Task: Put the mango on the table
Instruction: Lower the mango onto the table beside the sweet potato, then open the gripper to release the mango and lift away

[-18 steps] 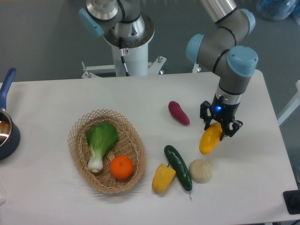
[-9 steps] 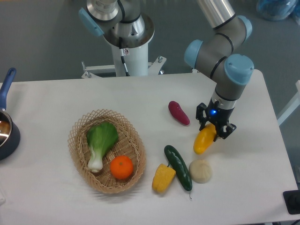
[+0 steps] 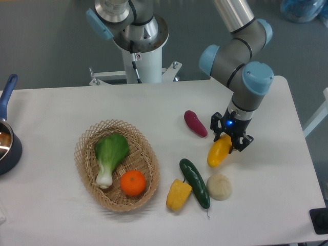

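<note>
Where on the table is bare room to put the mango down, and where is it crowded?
Bare table runs behind the basket, and right of the gripper holding the mango. Crowded: the sweet potato, cucumber, pepper and pale round item around the mango.

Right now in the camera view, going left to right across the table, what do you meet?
Dark blue pot → woven wicker basket holding leafy green bok choy then round orange citrus → blocky yellow pepper → yellow-orange mango held in the gripper.
</note>
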Controlling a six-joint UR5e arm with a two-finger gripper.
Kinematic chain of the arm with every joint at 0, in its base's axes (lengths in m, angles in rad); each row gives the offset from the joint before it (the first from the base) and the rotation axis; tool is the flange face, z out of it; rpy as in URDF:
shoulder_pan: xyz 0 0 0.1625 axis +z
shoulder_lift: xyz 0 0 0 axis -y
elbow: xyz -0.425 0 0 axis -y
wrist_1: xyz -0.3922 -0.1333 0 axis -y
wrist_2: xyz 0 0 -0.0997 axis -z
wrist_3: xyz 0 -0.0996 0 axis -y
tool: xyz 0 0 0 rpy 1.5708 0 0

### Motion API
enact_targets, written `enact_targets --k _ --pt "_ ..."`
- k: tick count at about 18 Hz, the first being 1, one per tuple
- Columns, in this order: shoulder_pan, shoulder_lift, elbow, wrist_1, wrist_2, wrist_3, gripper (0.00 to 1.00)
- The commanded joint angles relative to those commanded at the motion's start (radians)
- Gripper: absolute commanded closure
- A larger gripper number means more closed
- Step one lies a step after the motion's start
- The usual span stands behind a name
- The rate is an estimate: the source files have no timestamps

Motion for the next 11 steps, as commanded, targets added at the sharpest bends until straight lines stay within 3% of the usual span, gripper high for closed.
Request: enact_targets --k 6,7,9,11 --pt "0.000 0.000 0.002 0.000 -0.002 0.002 0.46" --pt "0.002 0.000 0.002 0.000 -0.002 0.002 0.39" --pt "0.002 0.002 0.006 0.002 -0.002 0.008 0.04" --pt "0.002 0.003 0.002 0.002 -0.002 0.000 0.00"
